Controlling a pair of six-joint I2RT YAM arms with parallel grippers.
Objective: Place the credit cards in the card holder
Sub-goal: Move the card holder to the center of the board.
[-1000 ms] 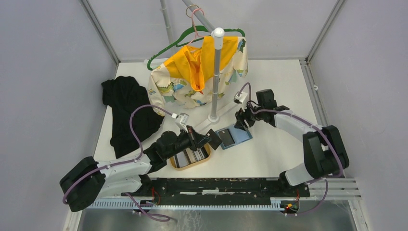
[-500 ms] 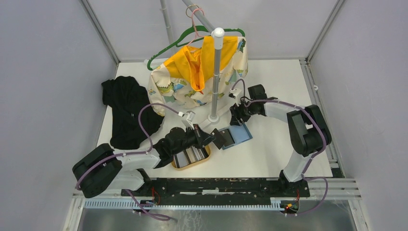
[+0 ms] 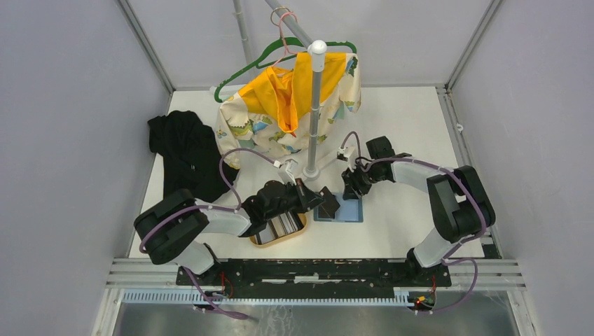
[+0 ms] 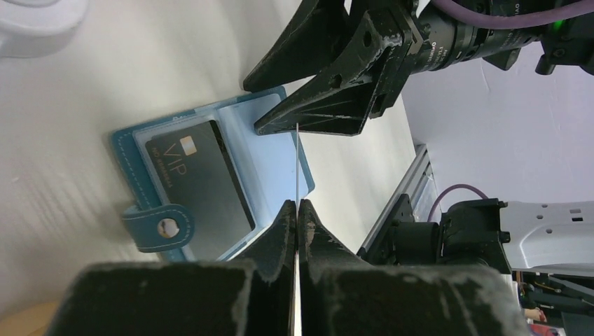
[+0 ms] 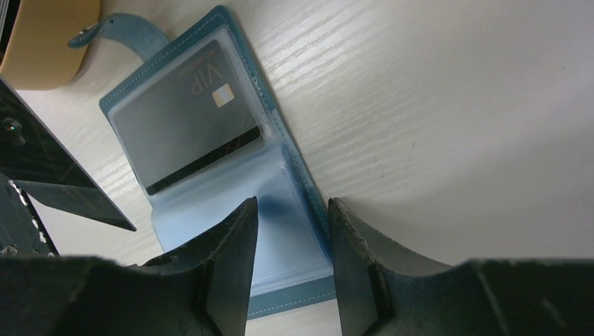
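Near the middle of the surface, just right of the wooden tray (image 3: 280,243), the card holder (image 3: 348,213) lies open and flat, pale inside up. One black VIP card (image 5: 185,115) already sits in the sleeve on the tab side, and the sleeve beside it looks empty. My left fingers (image 4: 298,210) are pressed together on a dark credit card (image 3: 329,203) held over the holder's left edge. From my left wrist it shows only as a thin line, edge-on, aimed toward the empty sleeve. My right fingers (image 3: 350,187) stand apart at the holder's far edge, one on either side of the empty sleeve's border; whether they touch it I cannot tell. More credit cards (image 3: 280,225) wait in the tray.

The step in hand, as I judge it, is sliding this card into the free sleeve. To do it well I should pin the holder with my right fingers so it cannot skate, and lift the clear film a little if I can. Then I bring the card's leading edge to the mouth at a shallow angle, square to the sleeve, and push slowly. If a corner snags, I should back off and realign, not force it, since the light holder would likely drag along. I should let go only once most of the card is seated.
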